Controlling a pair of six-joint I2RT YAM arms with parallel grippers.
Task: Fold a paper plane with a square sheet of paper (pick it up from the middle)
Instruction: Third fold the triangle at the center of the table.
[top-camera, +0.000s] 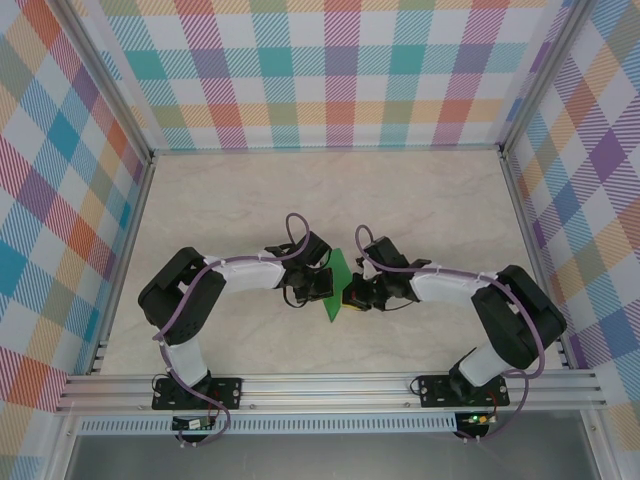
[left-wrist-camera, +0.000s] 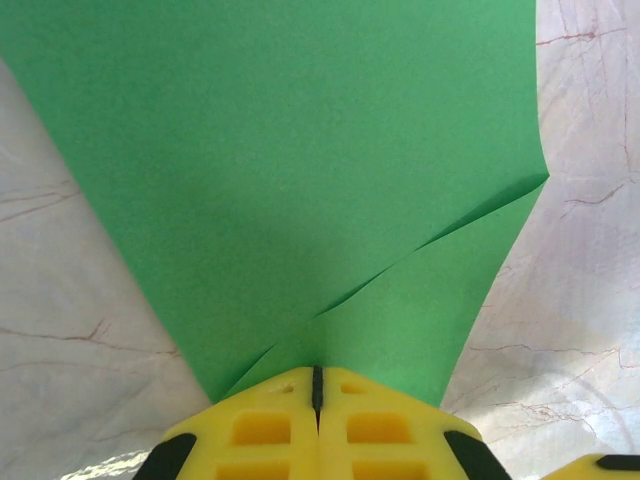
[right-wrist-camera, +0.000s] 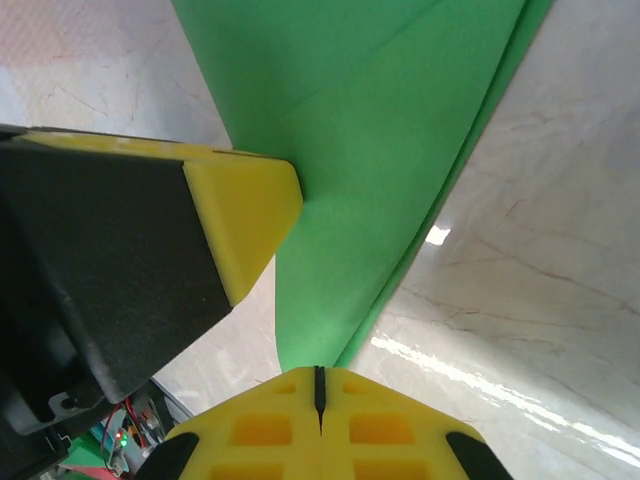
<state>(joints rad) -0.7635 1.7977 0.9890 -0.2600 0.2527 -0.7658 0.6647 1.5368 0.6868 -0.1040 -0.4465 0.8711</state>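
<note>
Yellow fingertips of the left pincer (left-wrist-camera: 317, 385) sit at the bottom centre of the left wrist view. They are pressed together with only a thin seam between them, resting on the lower end of the square sheet of paper (left-wrist-camera: 300, 150). The sheet fans upward to the top of the frame, one layer lapping another along a slanted edge that runs toward the right-hand corner.

In the right wrist view the right pincer (right-wrist-camera: 319, 375) is likewise closed but empty, near a narrow end of the sheet at bottom centre. Two layers show along the sheet's right edge.

From above, the sheet reads as a slim green sliver just below mid-frame, between the two pincers and over the pale marbled surface (top-camera: 200, 200).

The paper looks thin, light and limp. It should crease easily and could tear or slip if the arms pull at it. The doubled layers near a fold probably give the firmest hold.
</note>
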